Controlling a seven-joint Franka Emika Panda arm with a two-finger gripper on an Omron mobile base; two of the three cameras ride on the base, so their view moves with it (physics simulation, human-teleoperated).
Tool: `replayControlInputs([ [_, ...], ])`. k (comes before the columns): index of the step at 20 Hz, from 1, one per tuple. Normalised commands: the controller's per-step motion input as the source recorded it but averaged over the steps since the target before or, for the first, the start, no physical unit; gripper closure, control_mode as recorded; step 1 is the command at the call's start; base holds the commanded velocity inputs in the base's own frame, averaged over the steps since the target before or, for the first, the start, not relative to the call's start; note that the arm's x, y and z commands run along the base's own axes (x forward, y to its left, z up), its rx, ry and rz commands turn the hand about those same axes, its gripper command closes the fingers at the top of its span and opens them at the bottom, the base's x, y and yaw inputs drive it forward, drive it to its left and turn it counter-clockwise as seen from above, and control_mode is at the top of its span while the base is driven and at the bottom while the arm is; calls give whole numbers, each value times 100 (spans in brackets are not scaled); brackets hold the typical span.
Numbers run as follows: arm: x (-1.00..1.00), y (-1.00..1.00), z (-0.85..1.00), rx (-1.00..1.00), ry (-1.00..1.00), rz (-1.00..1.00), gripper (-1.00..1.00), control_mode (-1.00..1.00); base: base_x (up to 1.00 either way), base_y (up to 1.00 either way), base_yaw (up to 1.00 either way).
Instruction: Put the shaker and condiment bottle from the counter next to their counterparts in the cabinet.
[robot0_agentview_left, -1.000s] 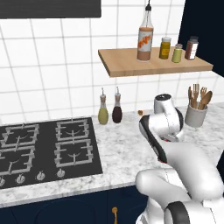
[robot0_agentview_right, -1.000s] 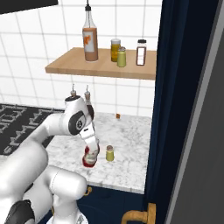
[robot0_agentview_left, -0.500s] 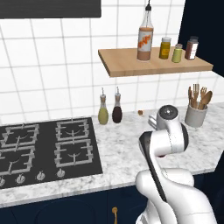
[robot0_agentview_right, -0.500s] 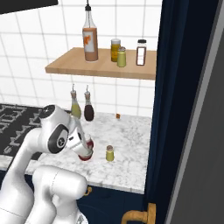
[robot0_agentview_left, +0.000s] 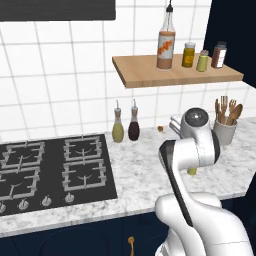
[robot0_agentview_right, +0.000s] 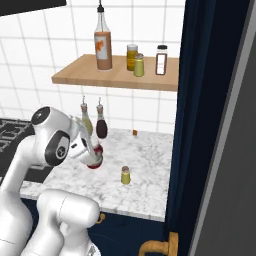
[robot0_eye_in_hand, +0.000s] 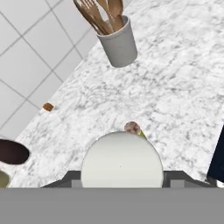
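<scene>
My gripper (robot0_agentview_right: 94, 158) is shut on the condiment bottle (robot0_agentview_right: 96, 153), a short red bottle held just above the marble counter. Its round pale cap (robot0_eye_in_hand: 121, 158) sits between my dark fingertips (robot0_eye_in_hand: 66, 178) in the hand view. The shaker (robot0_agentview_right: 125, 175), tiny and yellow-green with a grey-brown cap, stands on the counter to the right of the bottle, and it peeks out past the cap (robot0_eye_in_hand: 132, 127). The cabinet shelf (robot0_agentview_right: 115, 76) hangs above, holding the tall orange-labelled bottle (robot0_agentview_right: 102, 44) and a small yellow-green shaker (robot0_agentview_right: 139, 65).
An amber jar (robot0_agentview_right: 132, 56) and a dark red jar (robot0_agentview_right: 161, 60) also stand on the shelf. Olive (robot0_agentview_left: 118, 129) and dark-brown bottles (robot0_agentview_left: 134, 127) stand by the tiled wall. A utensil holder (robot0_agentview_left: 225, 125) stands at the right, a hob (robot0_agentview_left: 55, 167) at the left, and a dark tall panel (robot0_agentview_right: 200, 115) beside the shelf.
My gripper has risen a little with the red bottle in it, and the arm's elbow has dropped down and back, away from the counter. The shaker has stayed put.
</scene>
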Motion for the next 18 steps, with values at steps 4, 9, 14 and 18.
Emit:
replayControlInputs([
  [4,0,23,99,-4,0,0,100,-100,0,0,0],
  [9,-1,17,91,-3,4,0,100,-100,0,0,0],
  [14,-3,31,18,-11,0,1,100,-100,0,0,0],
  [18,0,8,25,-10,2,9,100,-100,0,0,0],
])
